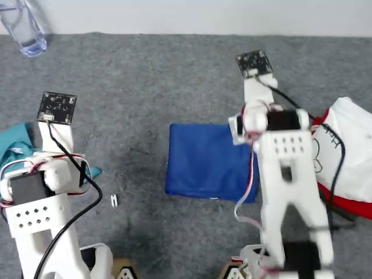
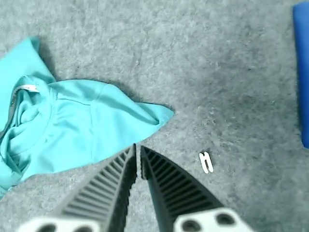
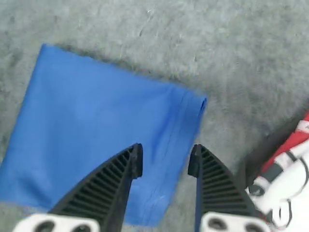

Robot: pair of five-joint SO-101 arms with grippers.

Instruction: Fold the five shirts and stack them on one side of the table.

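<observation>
Grey felt surface (image 1: 145,75) carries a folded blue shirt (image 1: 203,163) in the middle under the spread right claw (image 3: 166,157), a crumpled teal shirt (image 2: 72,125) just beside the pressed-together left claw (image 2: 139,151), and a white-and-red shirt (image 1: 349,145) at the right edge.
</observation>
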